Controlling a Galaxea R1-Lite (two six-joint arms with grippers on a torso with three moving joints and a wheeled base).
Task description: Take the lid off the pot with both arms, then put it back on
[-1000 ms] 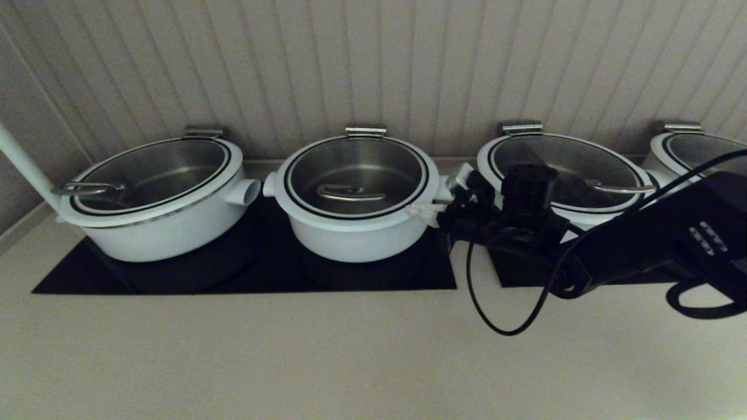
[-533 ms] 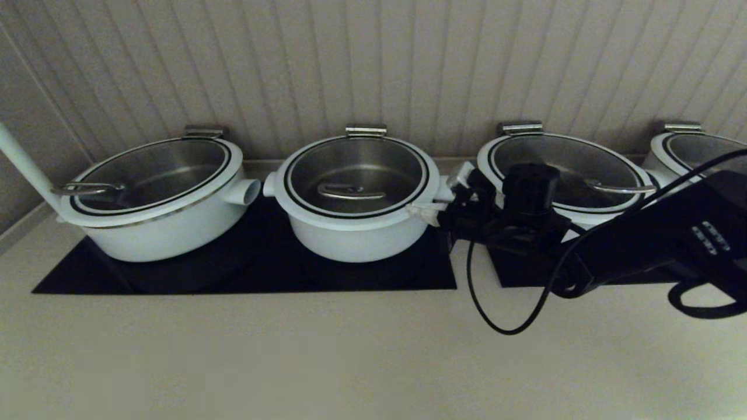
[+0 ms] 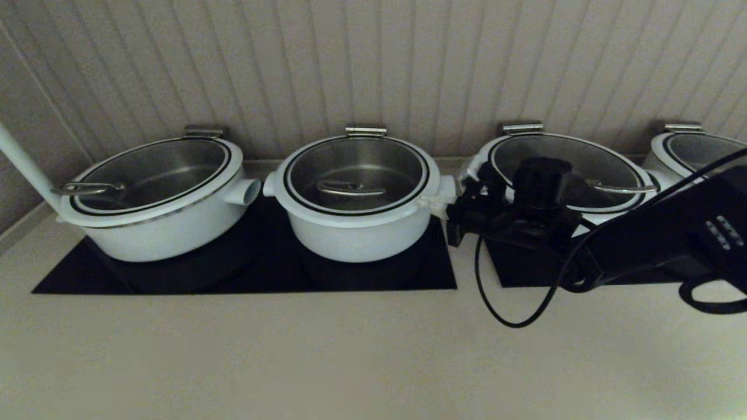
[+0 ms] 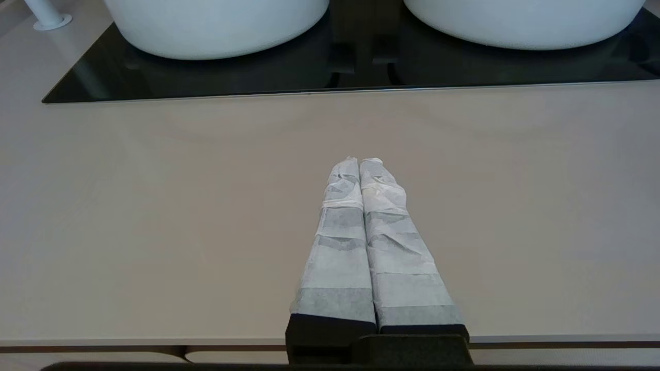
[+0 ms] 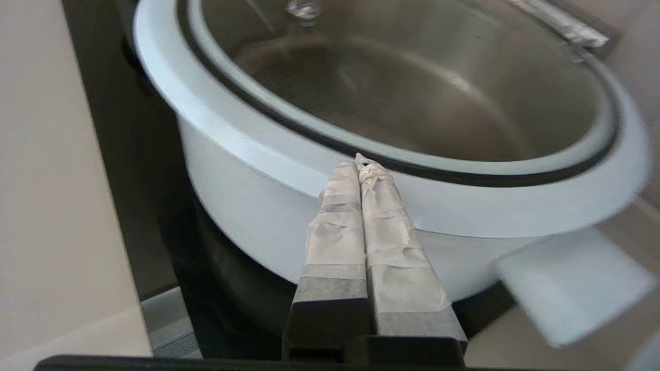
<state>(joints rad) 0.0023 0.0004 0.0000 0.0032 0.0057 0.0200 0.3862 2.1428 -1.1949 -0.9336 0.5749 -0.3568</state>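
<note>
The pot [image 3: 356, 239] stands in the middle of the row, wide, shallow and white, with stub handles on both sides. The lid [image 3: 356, 169] sits on it, its steel bar handle [image 3: 350, 188] at the centre. My right gripper [image 3: 430, 204] is shut and empty, its tips touching the lid's white rim beside the pot's right stub handle [image 3: 446, 188]. In the right wrist view the shut tips [image 5: 357, 164] rest on the lid's rim [image 5: 232, 134] above the pot wall [image 5: 247, 206]. My left gripper [image 4: 359, 162] is shut and empty, low over the beige counter near its front edge, out of the head view.
Similar white pots stand to the left [image 3: 157, 198], to the right [image 3: 566, 169] and at the far right [image 3: 694, 149]. All sit on black hob plates [image 3: 245, 274] against the panelled wall. A black cable loop [image 3: 508, 315] hangs over the counter. A white pole [image 3: 23, 163] rises at far left.
My right gripper has shifted slightly back and to the right along the lid's rim, toward the right stub handle. The lid stays on the pot.
</note>
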